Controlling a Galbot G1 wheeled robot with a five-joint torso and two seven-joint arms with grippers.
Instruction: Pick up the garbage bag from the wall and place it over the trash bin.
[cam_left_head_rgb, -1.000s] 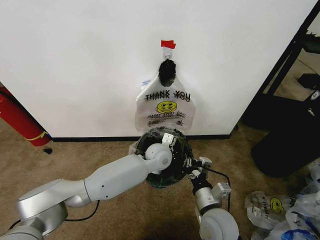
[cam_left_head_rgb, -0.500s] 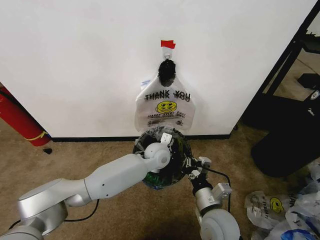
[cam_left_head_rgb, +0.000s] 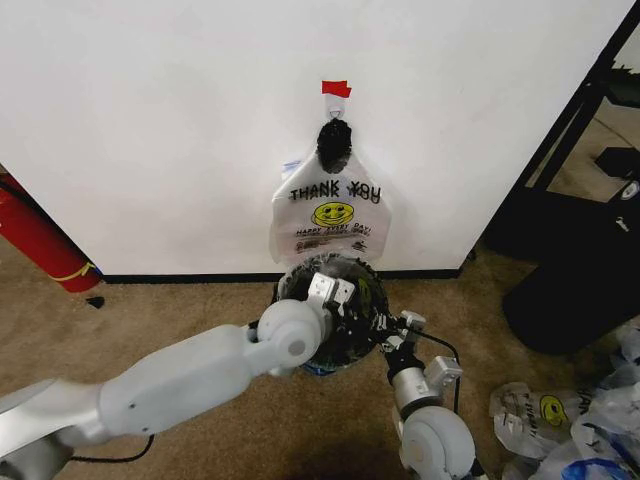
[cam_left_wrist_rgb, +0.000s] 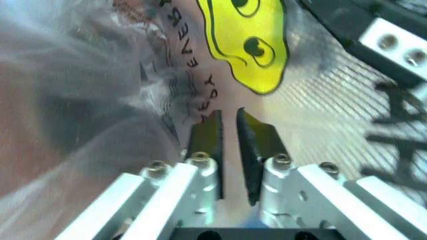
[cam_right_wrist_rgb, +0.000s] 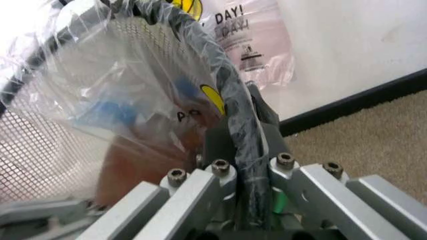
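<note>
- Overhead, in the head view, a garbage bag (cam_left_head_rgb: 331, 214) printed "THANK YOU" with a yellow smiley hangs from a hook on the white wall (cam_left_head_rgb: 150, 120), just under a piece of red tape (cam_left_head_rgb: 336, 88).
- The black wire-mesh trash bin (cam_left_head_rgb: 352, 330) stands on the brown carpet (cam_left_head_rgb: 180, 310) directly below that bag, close to the black baseboard (cam_left_head_rgb: 180, 278).
- The left hand (cam_left_head_rgb: 330, 292) reaches over the bin's mouth; the right hand (cam_left_head_rgb: 392, 335) sits at the bin's right rim.
- A red fire extinguisher (cam_left_head_rgb: 35, 238) leans at the far left, and more printed bags (cam_left_head_rgb: 560, 420) lie on the floor at the right.
- In the left wrist view, the left hand (cam_left_wrist_rgb: 229, 131) has its fingers almost together, a thin gap between them, against smiley-printed plastic film (cam_left_wrist_rgb: 247, 40) lying over the mesh.
- In the right wrist view, the right hand (cam_right_wrist_rgb: 243, 150) is clamped on the bin's black rim (cam_right_wrist_rgb: 220, 70), where clear plastic (cam_right_wrist_rgb: 120, 95) drapes into the basket.
</note>
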